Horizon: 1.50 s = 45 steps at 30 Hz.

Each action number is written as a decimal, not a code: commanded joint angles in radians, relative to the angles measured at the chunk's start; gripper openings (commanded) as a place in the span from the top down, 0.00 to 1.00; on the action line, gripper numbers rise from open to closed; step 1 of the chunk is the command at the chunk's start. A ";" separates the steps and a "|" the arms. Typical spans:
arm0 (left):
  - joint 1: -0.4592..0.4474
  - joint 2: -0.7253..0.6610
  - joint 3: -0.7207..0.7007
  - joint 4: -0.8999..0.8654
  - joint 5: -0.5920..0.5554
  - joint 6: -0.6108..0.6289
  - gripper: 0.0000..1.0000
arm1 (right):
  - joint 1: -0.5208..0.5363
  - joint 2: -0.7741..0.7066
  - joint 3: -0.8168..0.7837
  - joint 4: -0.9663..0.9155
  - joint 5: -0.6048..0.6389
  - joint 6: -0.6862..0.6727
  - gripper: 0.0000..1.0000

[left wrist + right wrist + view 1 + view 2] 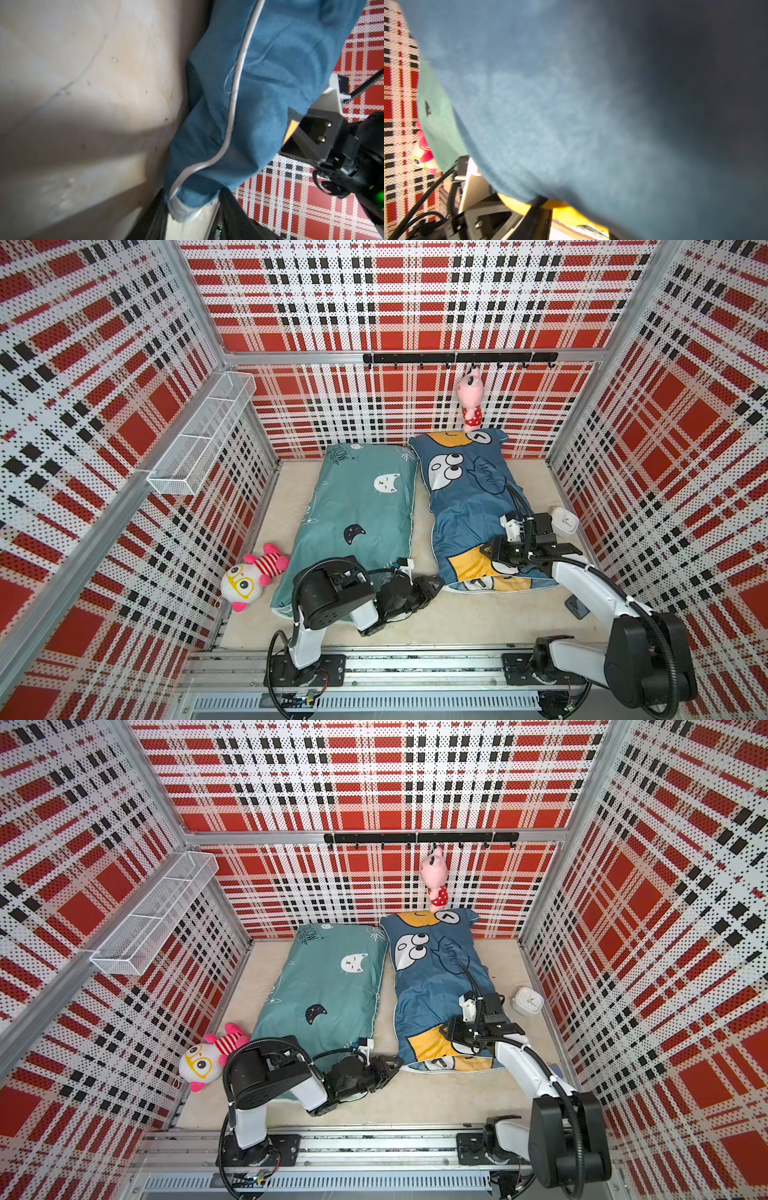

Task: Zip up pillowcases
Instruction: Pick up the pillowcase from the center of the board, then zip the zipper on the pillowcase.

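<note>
Two pillowcases lie side by side on the beige table in both top views. The teal one with cat faces (357, 514) is on the left, the blue one with big cartoon faces (465, 506) on the right. My left gripper (436, 581) is at the blue pillowcase's near left corner. In the left wrist view that white-piped corner (185, 205) fills the gap between its jaws, and it is closing on it. My right gripper (488, 551) rests on the blue case's yellow patch (566, 214). One finger (537, 214) shows under a blue fold, and its grip is hidden.
A pink-and-white plush (253, 576) lies left of the teal pillowcase. Another pink plush (469, 400) hangs from the hook rail on the back wall. A small white clock (564, 521) and a dark flat object (577, 605) sit near the right wall. A wire basket (203, 435) hangs on the left wall.
</note>
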 commanded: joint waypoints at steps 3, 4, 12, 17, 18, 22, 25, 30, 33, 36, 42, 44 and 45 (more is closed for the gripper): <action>0.006 0.019 0.006 0.053 -0.003 -0.008 0.77 | -0.015 -0.116 0.012 -0.084 -0.079 -0.049 0.43; 0.007 0.017 0.003 0.055 -0.007 -0.009 0.81 | -0.015 -0.149 0.020 -0.129 -0.081 -0.057 0.41; -0.005 -0.014 0.014 0.052 -0.013 -0.030 0.97 | 0.083 -0.422 -0.043 -0.271 -0.159 0.036 0.38; -0.021 -0.048 0.003 0.054 -0.033 -0.036 1.00 | 0.254 -0.452 -0.220 0.012 -0.197 0.263 0.55; -0.021 -0.054 -0.003 0.060 -0.035 -0.035 1.00 | 0.282 -0.434 -0.252 0.077 -0.197 0.296 0.58; -0.019 -0.064 -0.029 0.126 -0.033 -0.039 1.00 | 0.339 -0.355 -0.348 0.300 -0.199 0.383 0.67; -0.021 -0.053 -0.039 0.159 -0.033 -0.053 1.00 | 0.338 -0.322 -0.399 0.431 -0.211 0.427 0.73; -0.024 -0.022 -0.041 0.218 -0.027 -0.075 1.00 | 0.341 -0.222 -0.460 0.624 -0.245 0.489 0.78; -0.025 -0.021 -0.044 0.219 -0.029 -0.076 1.00 | 0.341 -0.202 -0.457 0.637 -0.240 0.485 0.79; -0.024 -0.019 -0.044 0.217 -0.028 -0.074 1.00 | 0.342 -0.191 -0.456 0.649 -0.241 0.483 0.79; -0.026 -0.012 -0.039 0.218 -0.022 -0.073 1.00 | 0.342 -0.165 -0.453 0.684 -0.237 0.491 0.75; -0.024 -0.010 -0.040 0.217 -0.020 -0.070 1.00 | 0.341 -0.158 -0.452 0.700 -0.240 0.498 0.74; -0.024 -0.009 -0.039 0.217 -0.021 -0.071 1.00 | 0.341 -0.156 -0.451 0.705 -0.240 0.501 0.74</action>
